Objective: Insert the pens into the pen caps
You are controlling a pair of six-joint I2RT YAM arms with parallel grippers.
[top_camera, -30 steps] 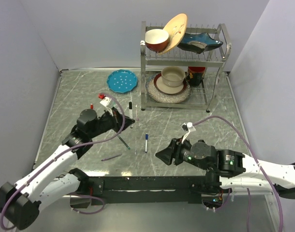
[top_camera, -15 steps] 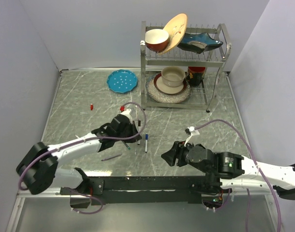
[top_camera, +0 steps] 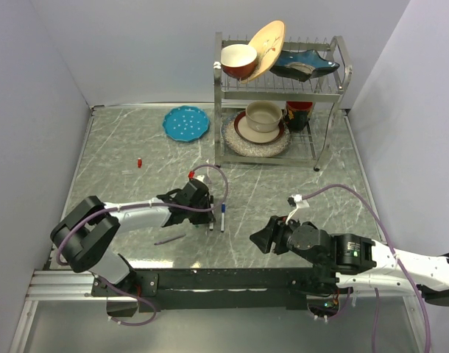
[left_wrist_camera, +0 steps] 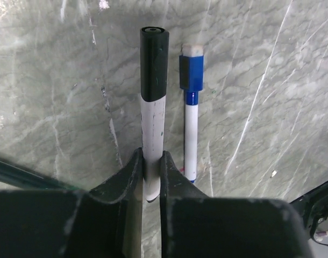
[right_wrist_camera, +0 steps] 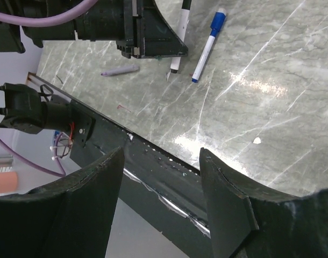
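Noting a small red plastic cap (top_camera: 139, 162) well apart at ten o'clock of the left gripper (top_camera: 202, 201). Pinching, jaws clenched, the tail of a white-barrelled marker pen (left_wrist_camera: 153, 107) with black cap end toward twelve o'clock. Finding a thin blue-capped white marker pen (left_wrist_camera: 191, 121) flat on the grey marbled tabletop (left_wrist_camera: 271, 107), just at three o'clock. Holding the right gripper (right_wrist_camera: 161, 156) spread wide and empty at four o'clock. Risking a roll into the blue neighbour on letting go, through so rearward a pinch.
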